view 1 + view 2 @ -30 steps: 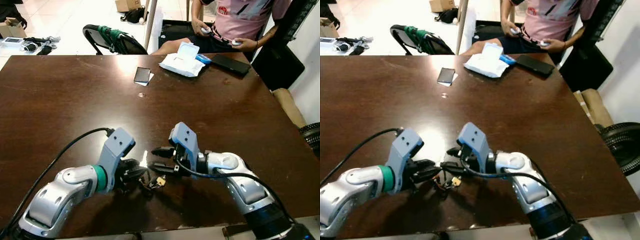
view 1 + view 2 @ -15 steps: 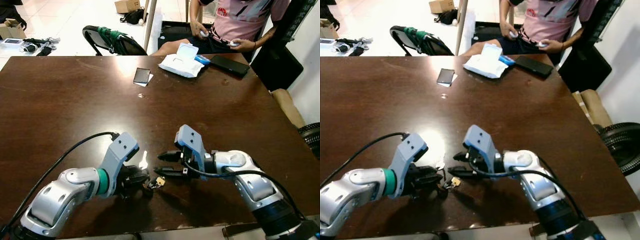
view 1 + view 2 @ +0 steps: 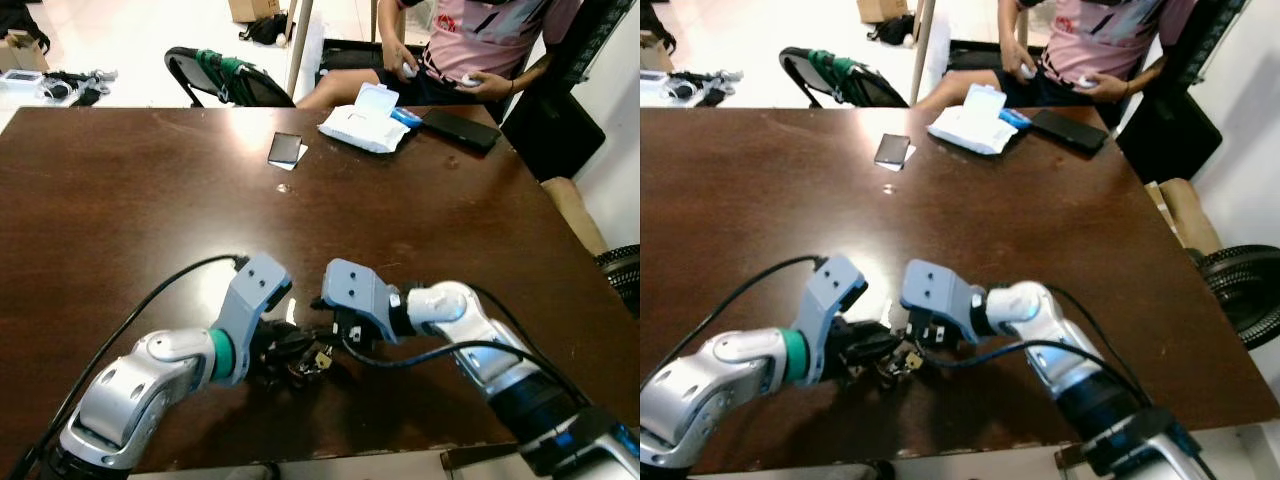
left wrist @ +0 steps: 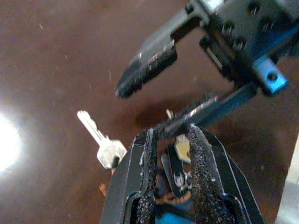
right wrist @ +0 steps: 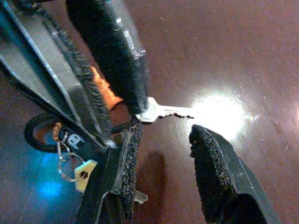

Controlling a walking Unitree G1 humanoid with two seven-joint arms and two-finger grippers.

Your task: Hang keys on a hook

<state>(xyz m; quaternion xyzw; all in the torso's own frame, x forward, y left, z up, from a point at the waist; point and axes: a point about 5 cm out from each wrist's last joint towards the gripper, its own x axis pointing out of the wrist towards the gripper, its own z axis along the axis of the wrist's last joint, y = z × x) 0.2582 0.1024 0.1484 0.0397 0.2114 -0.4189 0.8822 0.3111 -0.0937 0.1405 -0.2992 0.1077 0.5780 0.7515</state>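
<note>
A bunch of keys (image 3: 316,359) lies on the dark wooden table (image 3: 150,200) near its front edge. It has a silver key (image 4: 100,140), a gold key (image 5: 84,168), a black ring (image 5: 39,133) and an orange tag (image 5: 103,91). My left gripper (image 3: 292,352) is low over the table, shut on the bunch, with a cord and a black fob between its fingers (image 4: 145,186). My right gripper (image 5: 167,136) faces it from the right and stands open. One of its fingers (image 4: 145,65) touches the left gripper's tips and the other is over bare table.
A small phone (image 3: 284,149), a white wipes pack (image 3: 365,120) and a black case (image 3: 460,128) lie at the table's far side. A person (image 3: 470,40) sits there holding controllers. A folded chair (image 3: 228,80) stands behind the table, and a fan (image 3: 625,275) is at the right.
My right gripper has turned and come down a little, still close to the left gripper's tips. The left gripper has pushed a little forward and right with the bunch.
</note>
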